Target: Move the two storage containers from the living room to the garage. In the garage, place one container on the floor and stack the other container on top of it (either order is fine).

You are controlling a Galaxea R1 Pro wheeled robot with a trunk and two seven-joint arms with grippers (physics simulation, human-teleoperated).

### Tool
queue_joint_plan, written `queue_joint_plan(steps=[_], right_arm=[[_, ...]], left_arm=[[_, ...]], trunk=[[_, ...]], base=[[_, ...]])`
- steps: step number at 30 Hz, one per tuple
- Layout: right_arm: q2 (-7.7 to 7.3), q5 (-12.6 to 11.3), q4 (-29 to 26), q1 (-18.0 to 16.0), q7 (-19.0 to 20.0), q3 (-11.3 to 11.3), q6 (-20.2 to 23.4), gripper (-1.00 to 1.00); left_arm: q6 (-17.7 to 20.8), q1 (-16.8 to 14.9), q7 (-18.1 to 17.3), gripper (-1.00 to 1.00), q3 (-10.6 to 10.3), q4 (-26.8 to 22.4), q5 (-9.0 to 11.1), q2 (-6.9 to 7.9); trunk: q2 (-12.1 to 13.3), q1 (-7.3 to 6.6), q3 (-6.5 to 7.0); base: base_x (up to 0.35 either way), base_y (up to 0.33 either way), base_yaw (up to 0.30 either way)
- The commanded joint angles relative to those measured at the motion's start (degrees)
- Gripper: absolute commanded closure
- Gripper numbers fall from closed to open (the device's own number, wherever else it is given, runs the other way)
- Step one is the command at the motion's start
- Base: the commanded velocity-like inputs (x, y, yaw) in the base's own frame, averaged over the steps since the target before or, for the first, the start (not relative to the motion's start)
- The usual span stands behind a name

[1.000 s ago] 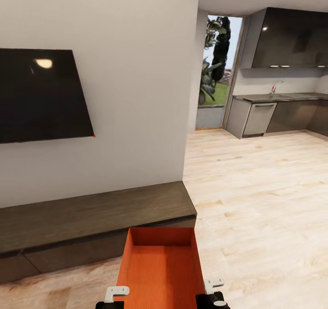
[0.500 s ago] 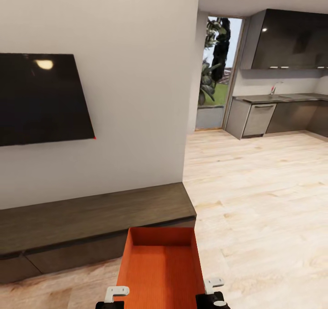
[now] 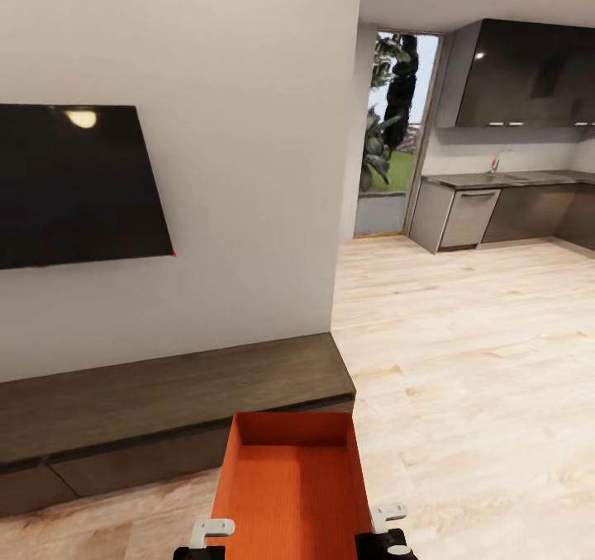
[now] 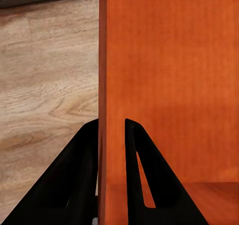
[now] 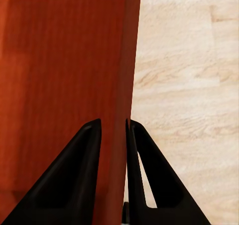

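One orange-red open-top storage container (image 3: pixel 289 486) hangs at the bottom middle of the head view, above the living room's light wood floor (image 3: pixel 479 362). My left gripper (image 4: pixel 111 123) is shut on its left side wall (image 4: pixel 169 75), one black finger on each face of the thin wall. My right gripper (image 5: pixel 112 121) is shut the same way on the right side wall (image 5: pixel 64 60). In the head view, both wrists peek in beside the container's near end. The container is level and has nothing in it.
A long low dark-brown cabinet (image 3: pixel 165 395) stands just ahead of the container against a white wall (image 3: pixel 248 130) with a black TV (image 3: pixel 74 184). To the right, plank floor runs to a dark kitchen (image 3: pixel 512 205) and a glass door (image 3: pixel 397 130).
The whole view has shifted a little: the TV and cabinet sit slightly lower in the picture, so the camera has moved. The container and both grips look unchanged.
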Motion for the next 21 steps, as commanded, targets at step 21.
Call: queue_joint_plan(steps=[21], right_arm=[[0.1,-0.2,-0.2,0.0,0.1,0.7,-0.3,1.0]], left_arm=[[-0.2,0.0,0.2,1.0,-1.6,0.2,0.9,-0.08]], trunk=[[8.4,-4.62,3.71]], base=[[0.0,0.0,0.0]])
